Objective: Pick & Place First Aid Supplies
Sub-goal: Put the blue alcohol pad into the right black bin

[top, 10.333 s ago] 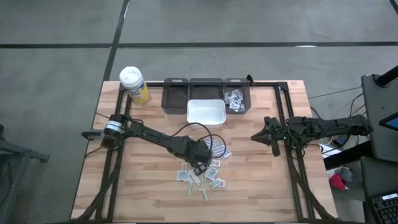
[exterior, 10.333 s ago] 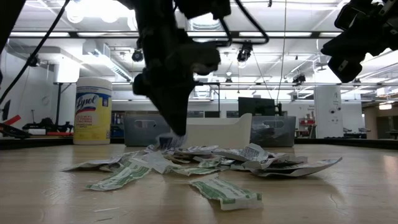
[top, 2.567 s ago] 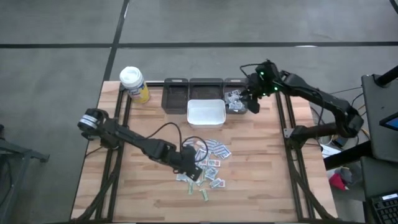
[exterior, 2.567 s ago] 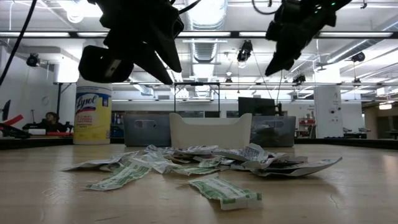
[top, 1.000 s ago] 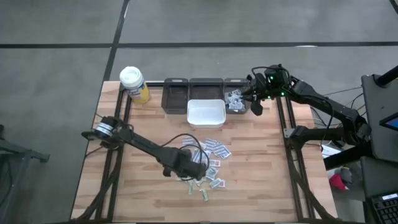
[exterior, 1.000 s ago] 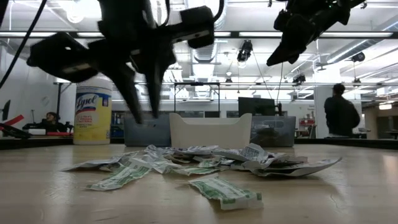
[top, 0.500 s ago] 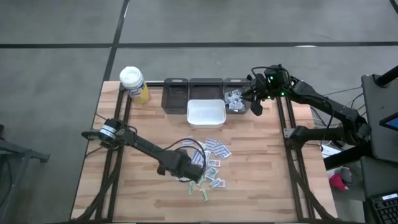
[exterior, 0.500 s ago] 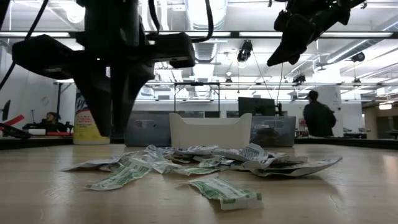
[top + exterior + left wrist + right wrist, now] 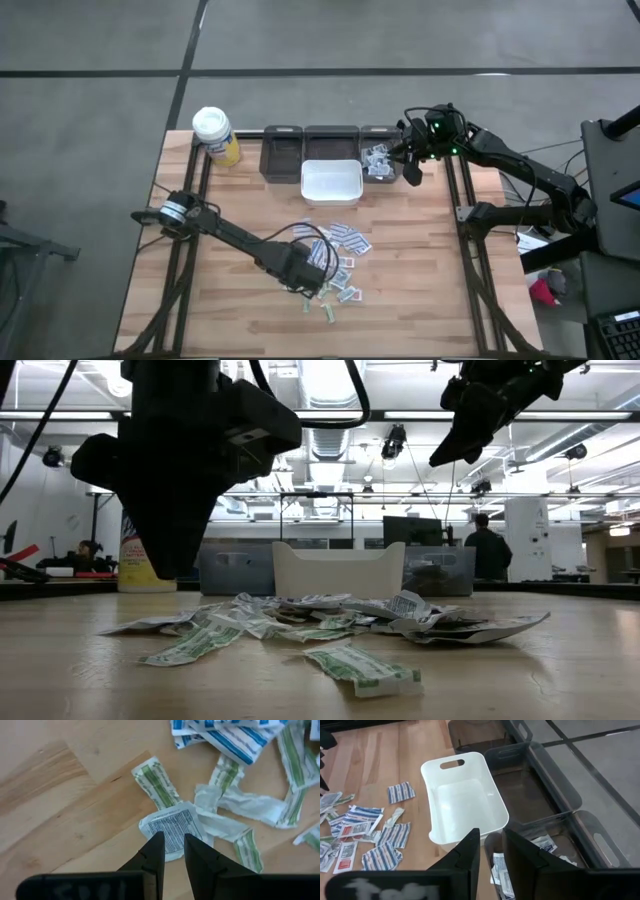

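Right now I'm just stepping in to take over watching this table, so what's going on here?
Two robot arms are sorting first aid packets from a loose pile on the wooden table. The left gripper hangs just above the pile, its fingers a narrow gap apart over a white printed packet, holding nothing. The right gripper is over the rightmost grey bin, which already holds some packets; nothing shows between its fingers. The white tray and the other two grey bins look empty.

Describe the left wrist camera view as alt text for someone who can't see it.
The left gripper, fingers slightly parted and holding nothing, points down at a white packet with black print lying on the wooden table. Around it lie a green-striped strip, crumpled white wrappers and blue-striped packets.
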Controlling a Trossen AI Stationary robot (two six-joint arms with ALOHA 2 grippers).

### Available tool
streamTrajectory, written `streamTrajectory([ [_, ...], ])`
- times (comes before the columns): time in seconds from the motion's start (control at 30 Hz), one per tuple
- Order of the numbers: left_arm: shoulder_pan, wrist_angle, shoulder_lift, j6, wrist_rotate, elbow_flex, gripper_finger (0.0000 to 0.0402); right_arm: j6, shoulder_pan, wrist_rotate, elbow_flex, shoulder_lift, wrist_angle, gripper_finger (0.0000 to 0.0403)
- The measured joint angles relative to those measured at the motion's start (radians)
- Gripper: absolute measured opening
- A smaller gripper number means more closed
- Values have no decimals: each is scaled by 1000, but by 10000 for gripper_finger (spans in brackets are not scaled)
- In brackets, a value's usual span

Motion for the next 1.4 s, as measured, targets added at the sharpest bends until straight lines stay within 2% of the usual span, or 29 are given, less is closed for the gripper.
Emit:
streamTrajectory([
  [0.23,0,0,0,76,21,-15,67,0,0,0,0,0,0,86],
  [0.53,9,10,3,145,18,-38,67,0,0,0,0,0,0,68],
  [0.8,14,82,4,222,17,-100,67,41,0,0,0,0,-1,59],
  [1.07,19,166,-3,248,60,-185,67,45,0,0,0,0,-1,69],
  [1.27,19,167,-2,255,58,-193,66,45,0,0,0,0,-1,77],
  [1.4,18,167,-1,256,51,-194,47,45,0,0,0,0,-1,82],
])
